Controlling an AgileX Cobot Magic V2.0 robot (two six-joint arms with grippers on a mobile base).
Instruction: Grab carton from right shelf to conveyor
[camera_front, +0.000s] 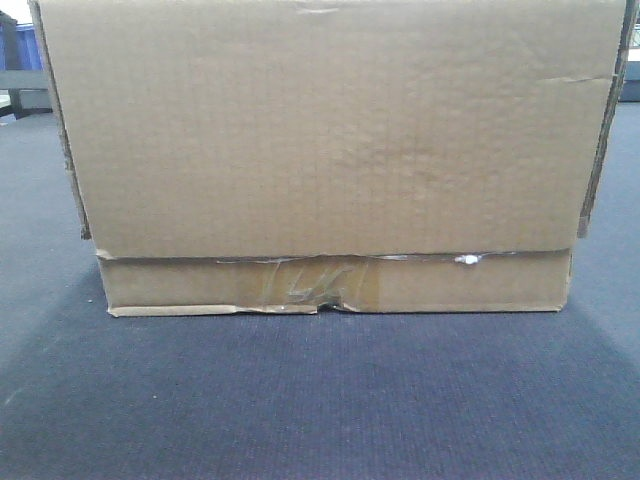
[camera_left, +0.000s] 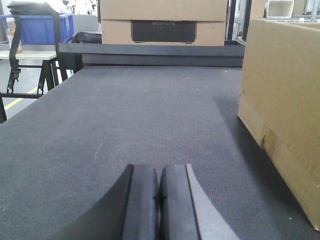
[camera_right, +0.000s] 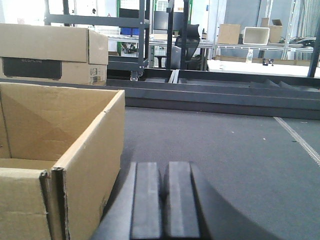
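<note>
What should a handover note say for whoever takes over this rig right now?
Left end effector: shut, empty, low over the conveyor, with the carton on its right.
Right end effector: shut, empty, with the carton on its left.
Carton: sits flat on the belt, open top, neither end effector touching it.
Done: carton appears placed on the conveyor.
Left: nothing obvious; the shelf is not in view, so confirm there and retract the arms.

We see the carton (camera_front: 330, 130), plain brown corrugated cardboard, sitting upright and open-topped on the conveyor (camera_front: 320, 400), a dark woven belt. Crinkled clear tape patches the narrow strip along its lower front edge.
</note>
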